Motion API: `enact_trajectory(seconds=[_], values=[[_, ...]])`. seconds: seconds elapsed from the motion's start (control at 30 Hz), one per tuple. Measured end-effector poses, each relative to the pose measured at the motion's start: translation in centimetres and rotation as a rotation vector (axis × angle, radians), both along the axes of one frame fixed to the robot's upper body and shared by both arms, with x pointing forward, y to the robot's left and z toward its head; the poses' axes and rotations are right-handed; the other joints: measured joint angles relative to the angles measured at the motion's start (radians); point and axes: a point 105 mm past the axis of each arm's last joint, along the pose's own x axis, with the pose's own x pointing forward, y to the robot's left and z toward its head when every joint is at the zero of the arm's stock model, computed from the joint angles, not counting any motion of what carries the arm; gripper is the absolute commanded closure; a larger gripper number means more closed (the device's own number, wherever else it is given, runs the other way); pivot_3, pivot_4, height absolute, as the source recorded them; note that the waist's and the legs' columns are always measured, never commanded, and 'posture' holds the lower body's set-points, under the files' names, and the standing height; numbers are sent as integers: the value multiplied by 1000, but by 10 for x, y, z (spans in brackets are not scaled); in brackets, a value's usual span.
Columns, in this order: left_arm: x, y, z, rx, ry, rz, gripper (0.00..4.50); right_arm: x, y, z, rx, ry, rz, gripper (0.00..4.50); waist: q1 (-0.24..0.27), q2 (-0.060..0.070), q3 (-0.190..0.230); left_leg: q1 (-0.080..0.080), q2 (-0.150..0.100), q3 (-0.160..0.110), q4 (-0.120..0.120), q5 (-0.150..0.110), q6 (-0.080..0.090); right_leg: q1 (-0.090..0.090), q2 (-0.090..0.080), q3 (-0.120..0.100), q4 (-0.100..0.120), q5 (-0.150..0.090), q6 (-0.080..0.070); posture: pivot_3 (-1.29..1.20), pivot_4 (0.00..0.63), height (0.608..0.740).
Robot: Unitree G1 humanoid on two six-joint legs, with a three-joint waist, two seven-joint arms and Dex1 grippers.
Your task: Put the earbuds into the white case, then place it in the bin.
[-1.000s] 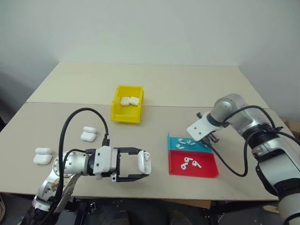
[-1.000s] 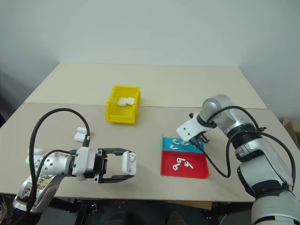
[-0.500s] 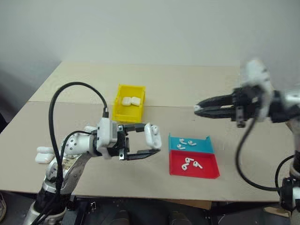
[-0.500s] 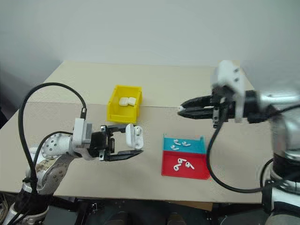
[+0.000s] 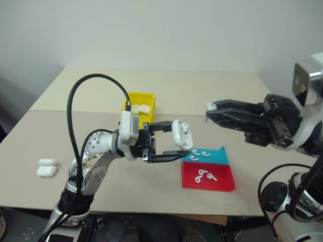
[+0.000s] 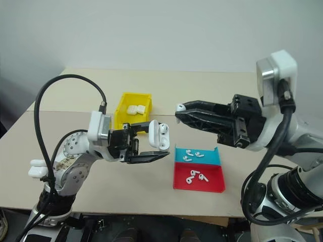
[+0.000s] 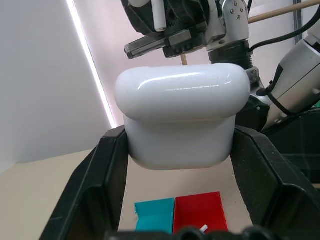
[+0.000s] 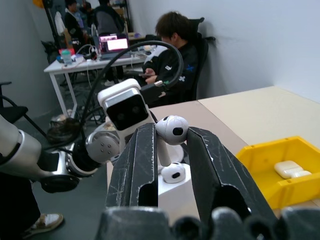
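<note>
Right wrist view: right gripper (image 8: pixel 170 150) pinching an earbud (image 8: pixel 170 131) stem-down, lined up above the white case (image 5: pixel 180 135). Case clamped open-lidded in left gripper (image 5: pixel 174 140), raised to receive it; yellow bin (image 5: pixel 137 109) waiting behind.

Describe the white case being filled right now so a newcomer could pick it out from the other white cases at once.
Start at the yellow bin near the table's middle. Just in front of it, raised above the table, the left gripper clamps a white case in its jaws. Unlike the closed cases in the bin and the open one at the table's left edge, this one is held off the table with its lid open and an earbud already seated inside.
</note>
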Motion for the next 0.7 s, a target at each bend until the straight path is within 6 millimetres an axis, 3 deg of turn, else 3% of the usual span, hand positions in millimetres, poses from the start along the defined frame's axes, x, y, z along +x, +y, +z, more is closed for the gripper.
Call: enact_trajectory(seconds=[0.7], values=[[3,-4,0,-12,21,-1,1729,-5,14,-21,-44,98,-44,3590,-2,0,0,-1,0,-1,0,0,0,1,0,-1,-4,0,1,0,150,740]])
